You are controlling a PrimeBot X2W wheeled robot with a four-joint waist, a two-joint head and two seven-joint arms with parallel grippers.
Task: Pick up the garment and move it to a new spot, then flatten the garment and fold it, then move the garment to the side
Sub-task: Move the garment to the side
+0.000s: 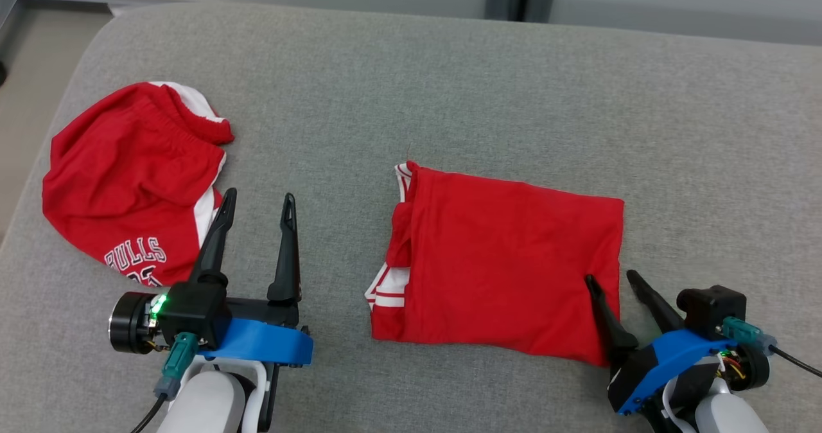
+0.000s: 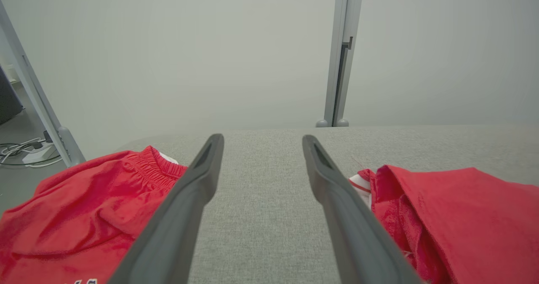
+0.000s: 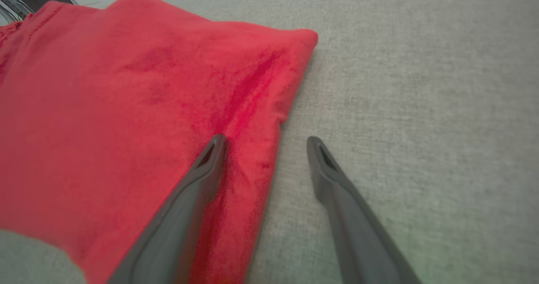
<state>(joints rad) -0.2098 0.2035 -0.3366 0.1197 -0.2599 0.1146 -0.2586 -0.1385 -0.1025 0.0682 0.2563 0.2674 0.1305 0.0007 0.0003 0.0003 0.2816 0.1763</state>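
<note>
Garment (image 1: 507, 259) lies folded, well right of shorts (image 1: 128, 182). We judge it light, limp and prone to unfolding. Right gripper (image 1: 609, 276) is spread, straddling its edge farthest from shorts. We'd pinch all layers there. Left gripper (image 1: 259, 195) is spread, empty, just beside shorts.

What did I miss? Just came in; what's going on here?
A two-armed robot is folding clothes on a grey fabric cushion. The folded red jersey with white-striped trim lies flat; the open right end effector straddles its right edge, one finger on the cloth. The open left end effector is over bare cushion, beside crumpled red Bulls shorts. Nothing is held.
</note>
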